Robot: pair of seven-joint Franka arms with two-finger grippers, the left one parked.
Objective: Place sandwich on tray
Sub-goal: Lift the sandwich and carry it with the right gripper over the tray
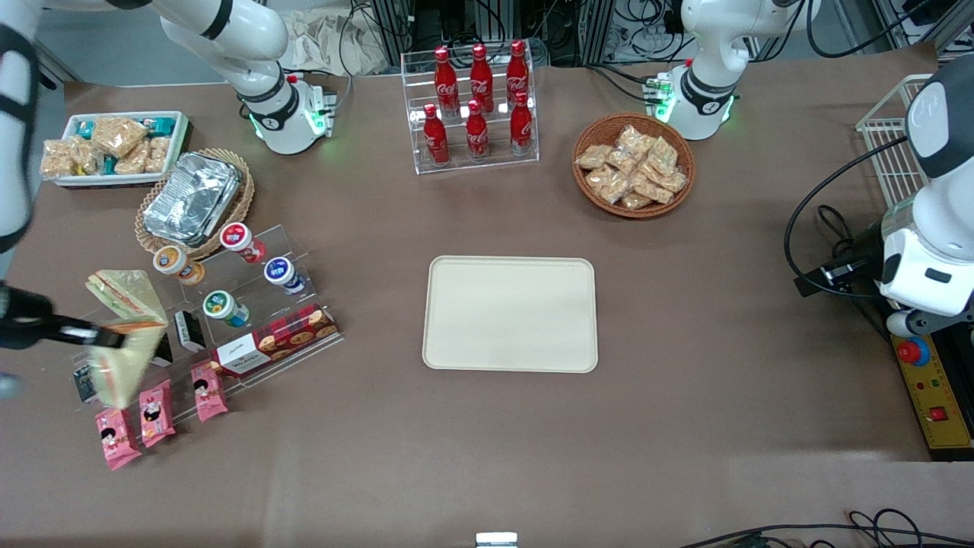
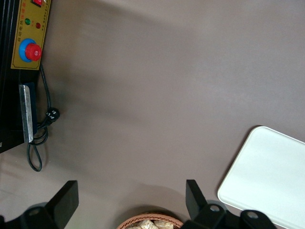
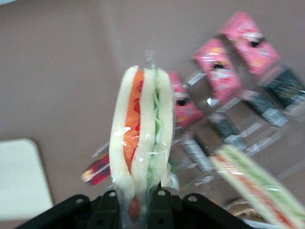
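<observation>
My right gripper is at the working arm's end of the table, above the clear snack shelf, shut on the sandwich. The sandwich is a wrapped wedge of pale bread with orange-red and green filling; in the right wrist view the sandwich stands up out of the gripper, pinched between both fingers and lifted off the shelf. The cream-beige tray lies flat at mid-table, bare; its corner shows in the right wrist view and in the left wrist view.
A second, greenish wedge rests on the shelf beside the gripper. Pink snack packets, cups and a biscuit box fill the clear shelf. A foil-pack basket, a white snack bin, a cola rack and a wicker basket stand farther from the camera.
</observation>
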